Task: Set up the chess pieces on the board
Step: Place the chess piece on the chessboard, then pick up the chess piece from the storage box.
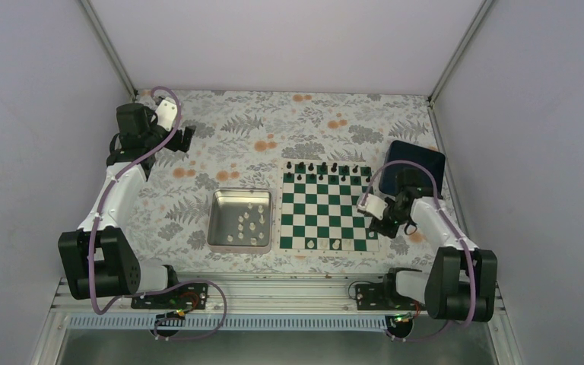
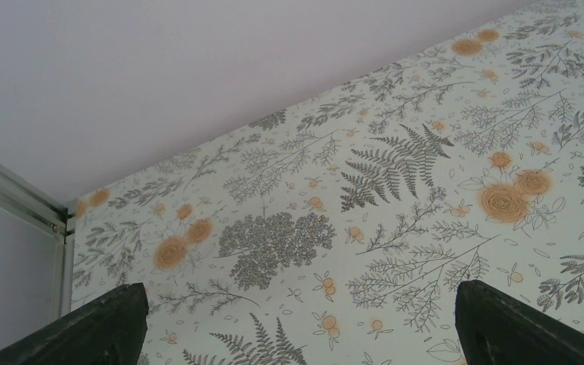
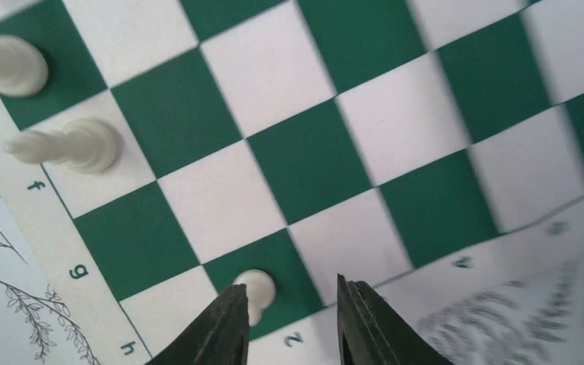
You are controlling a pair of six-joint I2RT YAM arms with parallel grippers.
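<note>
Black chessmen (image 1: 327,167) line far row of green-white checked board (image 1: 327,209); few cream ones (image 1: 335,244) near. Many cream pieces (image 1: 247,224) wait in square metal tray (image 1: 213,220). My right jaws parted, cream pawn (image 3: 258,287) between; left jaws parted, empty.

The table (image 1: 312,122) has a cover printed with ferns and orange flowers. On it lie a silver tray (image 1: 214,220), the board (image 1: 327,209) just beside the tray on its right, and a dark blue box (image 1: 418,158) near the far right corner of the board.
</note>
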